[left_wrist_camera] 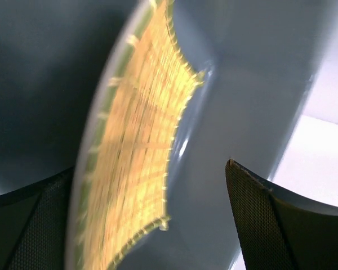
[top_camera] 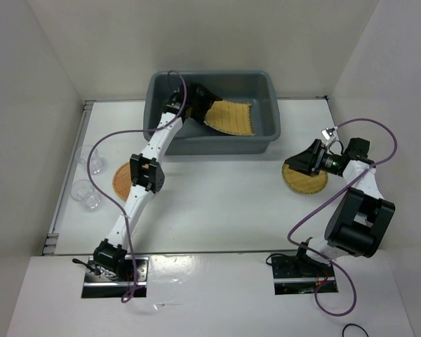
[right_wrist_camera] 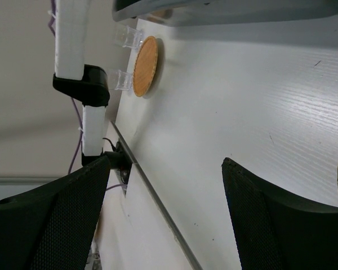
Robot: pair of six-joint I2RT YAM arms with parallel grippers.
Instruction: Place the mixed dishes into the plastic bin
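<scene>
- Closest to the lens in the left wrist view, the left gripper [left_wrist_camera: 152, 169] has its mesh-faced fingers [left_wrist_camera: 281, 225] spread wide, clamping nothing.
- Between them is the yellow woven mat [left_wrist_camera: 135, 157]. It is inside the plastic bin [top_camera: 224, 146], tilted and blurred, and I cannot tell whether it lies flat on the floor.
- Risk: if the mat ends up propped against a wall, I judge it would take up room the plates need.
- Risk: the left arm reaches over the bin's near rim with its cable looped above, so lifting out low could catch the rim and drag the bin.
- Outside, the orange plate [top_camera: 121, 181] lies on the table [top_camera: 224, 203], partly under the left forearm. A careless swing could knock it.
- Two clear cups [top_camera: 88, 156] [top_camera: 85, 195] stand just beside it near the table's left edge. They look light, so a nudge could tip them over.
- On the far right, the right gripper [right_wrist_camera: 166, 169] hangs open over the tan plate [top_camera: 307, 184], holding nothing.
- That plate is flat on the surface, so fingers could slide off its rim.
- Open room: the bare middle of the table between the arms, and the bin's right half.
</scene>
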